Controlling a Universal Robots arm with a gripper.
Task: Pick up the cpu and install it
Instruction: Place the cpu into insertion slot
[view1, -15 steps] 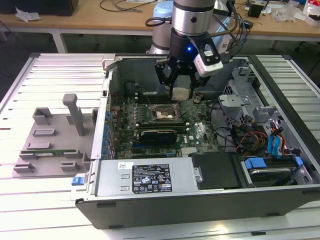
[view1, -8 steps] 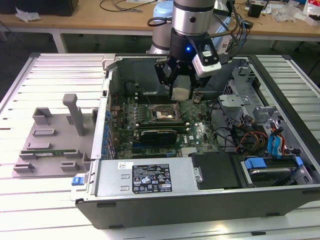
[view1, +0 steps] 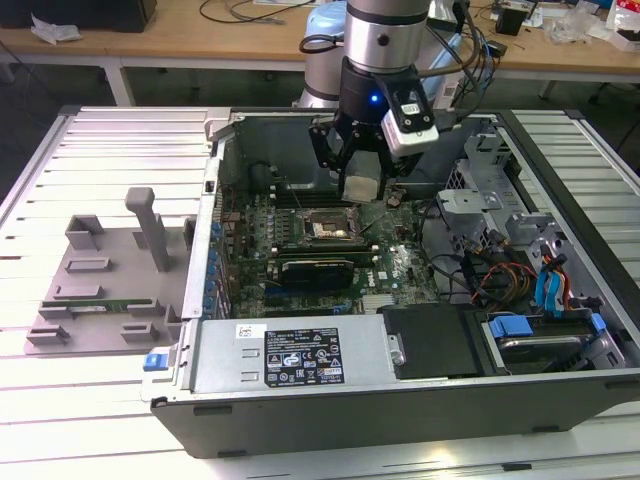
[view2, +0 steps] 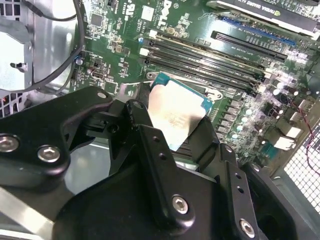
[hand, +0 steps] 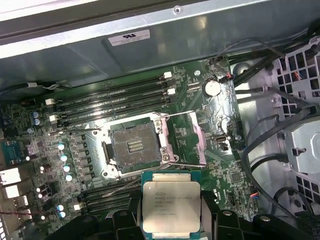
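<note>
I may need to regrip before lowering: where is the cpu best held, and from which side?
By two opposite thin edges, from the metal-top side. The cpu is flat, so only its edges suit the gripper, which clamps it that way, and the underside likely must stay free for the open socket.

Free room for the gripper (view1: 360, 176) above the socket (hand: 135, 147), swung-open metal frame (hand: 186, 138) just beside, memory slots (hand: 115, 97) along two sides

Small print stands on the cpu (hand: 171, 207), a white sticker (hand: 129, 37) and a black label (view1: 303, 358), little of it readable.
</note>
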